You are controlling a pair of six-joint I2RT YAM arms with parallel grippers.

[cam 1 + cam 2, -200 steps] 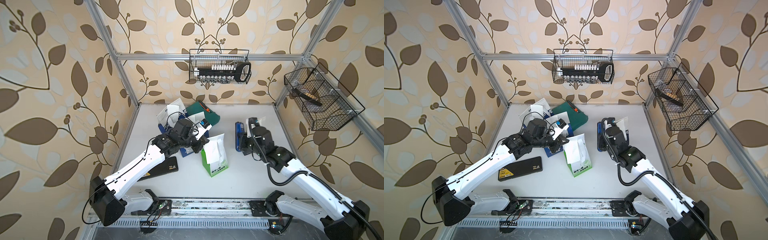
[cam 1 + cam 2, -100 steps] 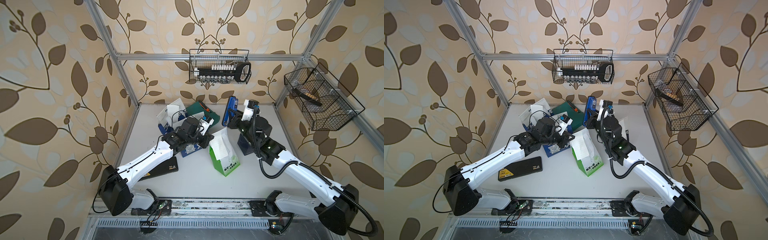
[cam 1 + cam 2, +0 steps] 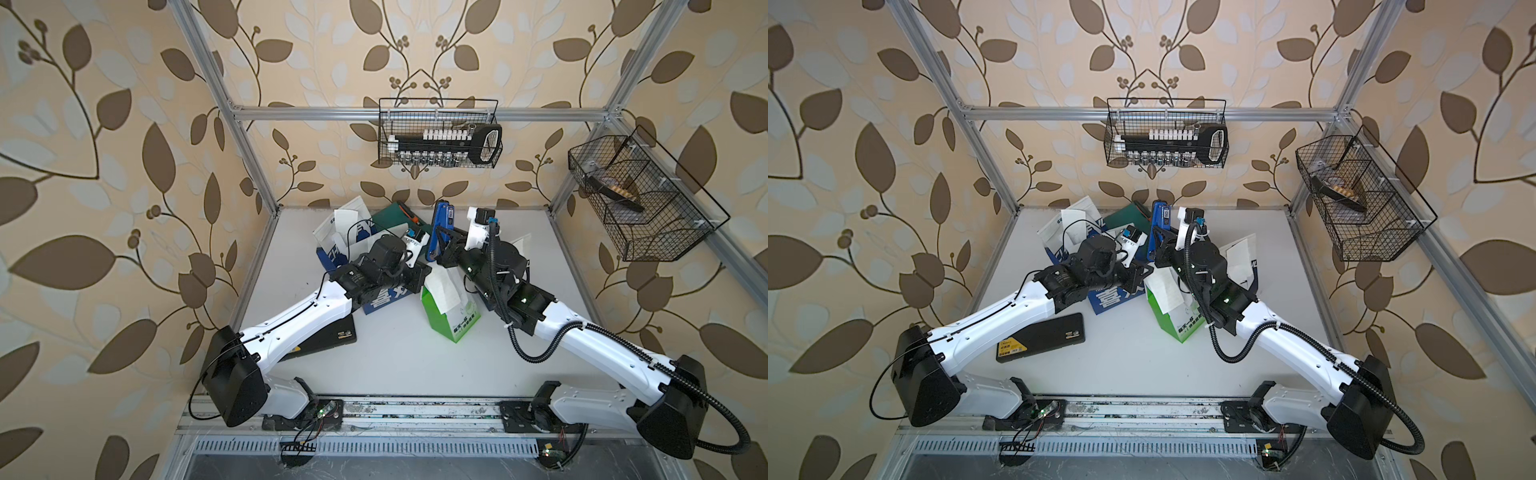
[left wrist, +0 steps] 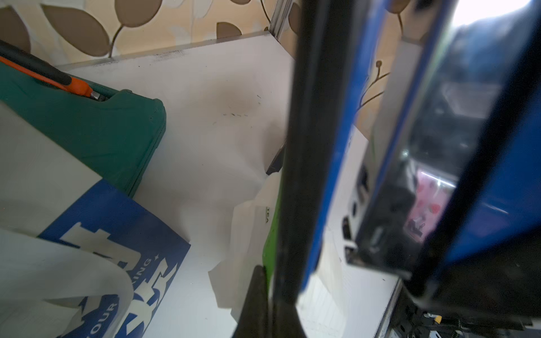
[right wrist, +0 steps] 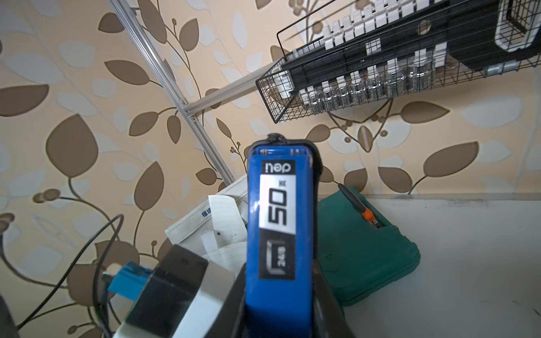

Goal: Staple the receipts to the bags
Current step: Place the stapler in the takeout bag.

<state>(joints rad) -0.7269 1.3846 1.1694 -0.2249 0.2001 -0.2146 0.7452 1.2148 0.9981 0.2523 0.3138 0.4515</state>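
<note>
The green-and-white bag (image 3: 455, 318) (image 3: 1179, 318) stands mid-table with a white receipt (image 3: 444, 287) (image 3: 1165, 291) lying against its upper face. My left gripper (image 3: 420, 273) (image 3: 1144, 272) (image 4: 268, 295) is shut on the bag's green top edge (image 4: 270, 243), with the receipt (image 4: 248, 231) beside it. My right gripper (image 3: 448, 249) (image 3: 1165, 249) (image 5: 278, 307) is shut on a blue stapler (image 3: 440, 226) (image 3: 1160, 224) (image 5: 278, 228) (image 4: 336, 140). The stapler is held up steeply, its lower end close to the bag's top; whether paper sits in its mouth is hidden. Navy-and-white bags (image 3: 384, 300) (image 3: 1115, 299) lie under my left arm.
A dark green case (image 3: 392, 220) (image 3: 1121, 220) (image 5: 366, 257) lies at the back. A flat black box with a yellow label (image 3: 328, 338) (image 3: 1040, 338) lies front left. Another bag with a paper slip (image 3: 521, 244) (image 3: 1241, 253) sits behind my right arm. Two wire baskets (image 3: 440, 137) (image 3: 640, 199) hang on the walls.
My right arm lifted the stapler off the table's right side and swung it left, up over the green bag. My left gripper shifted the green bag rightward and back.
</note>
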